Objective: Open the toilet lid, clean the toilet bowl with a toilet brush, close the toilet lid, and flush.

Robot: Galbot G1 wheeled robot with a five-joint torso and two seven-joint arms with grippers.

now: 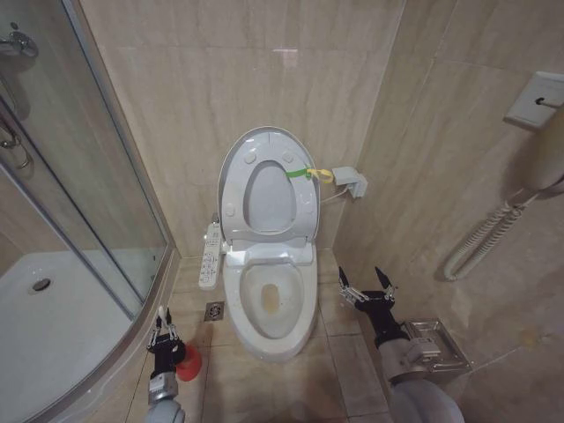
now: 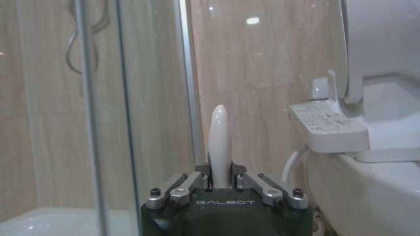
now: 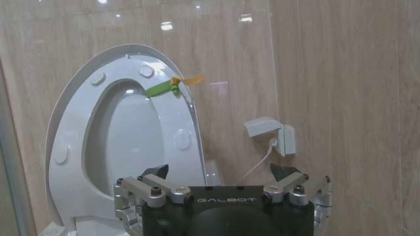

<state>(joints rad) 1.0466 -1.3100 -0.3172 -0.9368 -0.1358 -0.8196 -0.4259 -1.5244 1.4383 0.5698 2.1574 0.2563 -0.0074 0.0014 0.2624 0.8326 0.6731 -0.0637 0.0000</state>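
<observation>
Already the toilet lid [image 1: 264, 189] is raised, baring the toilet bowl [image 1: 269, 304]; lower left, the toilet brush [image 2: 219, 142] is clamped by the left gripper [image 2: 220, 183] for scrubbing, while lower right the right gripper [image 1: 367, 288] is kept wide-jawed.

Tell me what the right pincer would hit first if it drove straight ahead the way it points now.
Probably the raised toilet lid, or the tiled wall just beside it. The open right pincer aims near the lid's edge, with a wall socket close by. Depth is hard to judge.

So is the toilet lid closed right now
No, the toilet lid stands raised against the wall, leaving the toilet bowl open.
</observation>
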